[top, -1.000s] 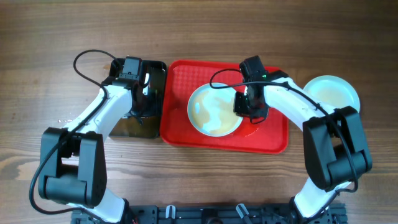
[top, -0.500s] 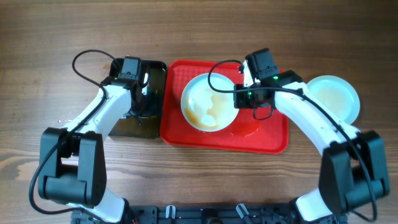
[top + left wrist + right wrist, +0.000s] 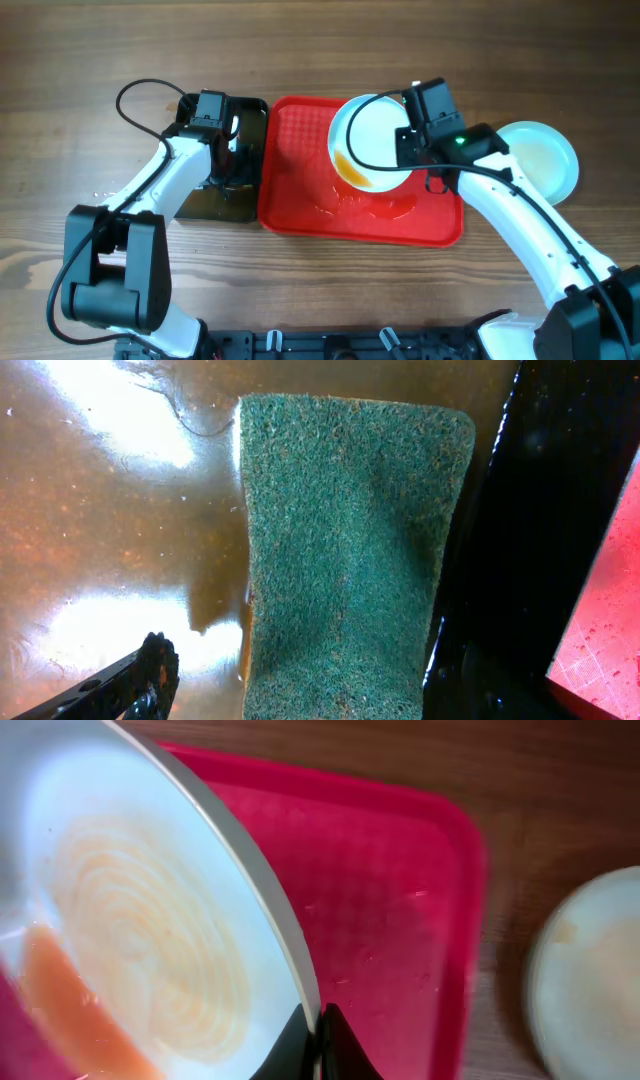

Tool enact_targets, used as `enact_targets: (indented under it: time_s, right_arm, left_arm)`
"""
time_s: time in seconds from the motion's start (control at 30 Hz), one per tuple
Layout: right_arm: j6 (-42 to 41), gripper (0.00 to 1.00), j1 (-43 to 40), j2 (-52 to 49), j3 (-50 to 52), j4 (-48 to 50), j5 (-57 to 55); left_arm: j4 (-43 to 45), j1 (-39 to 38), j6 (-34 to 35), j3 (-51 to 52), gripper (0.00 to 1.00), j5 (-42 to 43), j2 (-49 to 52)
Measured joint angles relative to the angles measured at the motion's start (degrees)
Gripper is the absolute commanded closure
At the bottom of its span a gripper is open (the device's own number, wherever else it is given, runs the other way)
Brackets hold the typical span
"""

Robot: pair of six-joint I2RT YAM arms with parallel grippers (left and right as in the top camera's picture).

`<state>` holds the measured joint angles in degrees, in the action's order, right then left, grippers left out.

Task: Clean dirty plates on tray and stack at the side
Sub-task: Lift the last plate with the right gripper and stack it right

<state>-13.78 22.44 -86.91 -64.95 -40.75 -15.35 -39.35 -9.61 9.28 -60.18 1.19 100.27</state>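
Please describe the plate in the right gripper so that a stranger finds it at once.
Start at the red tray. Over its right half the right gripper pinches the rim of a tilted plate. Unlike the flat plate on the wood, it holds pooled orange liquid.

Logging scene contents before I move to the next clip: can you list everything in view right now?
tilted plate: 1, pale blue-white, held above the tray, orange liquid pooled at its low edge.
flat plate: 1, pale blue-white, on the table right of the tray.
tray: 1, red, centre of the table, wet orange smear near its front.
pan: 1, black, left of the tray, brownish liquid inside.
sponge: 1, green, in the pan.
table: 1, brown wood.
left end effector: black, over the pan, grip unclear.
right end effector: black, clamped on the tilted plate's rim.
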Motion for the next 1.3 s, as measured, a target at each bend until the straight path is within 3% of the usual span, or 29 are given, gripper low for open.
enact_targets:
  time_s: [0.27,0.47,0.7,1.0,1.1,1.23,1.3]
  right_arm:
    - [1.81,0.96,12.11,0.04,0.0,2.16,-32.98]
    - [9.86,0.96,16.81,0.04,-0.02,9.75,-42.4]
    - [14.58,0.96,16.79,0.04,0.0,13.75,-47.04]
    - [36.24,0.96,16.63,0.13,-0.02,25.73,-48.02]
    - [38.99,0.96,16.33,0.13,-0.02,28.24,-48.83]
    - [32.52,0.96,12.81,0.15,-0.15,24.26,-46.12]
    - [21.9,0.96,6.88,0.17,-0.5,16.61,-37.81]
  left_arm:
    - [0.11,0.0,0.0,0.0,0.11,-0.02,0.0]
    - [0.13,0.0,0.0,0.0,0.11,-0.02,0.0]
    - [0.13,0.04,0.0,0.0,0.11,-0.02,0.0]
    - [0.13,0.04,0.0,0.0,0.11,0.0,0.0]
    - [0.15,0.04,0.0,0.0,0.11,0.0,0.0]
    - [0.13,0.04,0.0,0.0,0.11,0.0,0.0]
    - [-0.02,0.02,0.0,0.0,0.11,0.0,0.0]
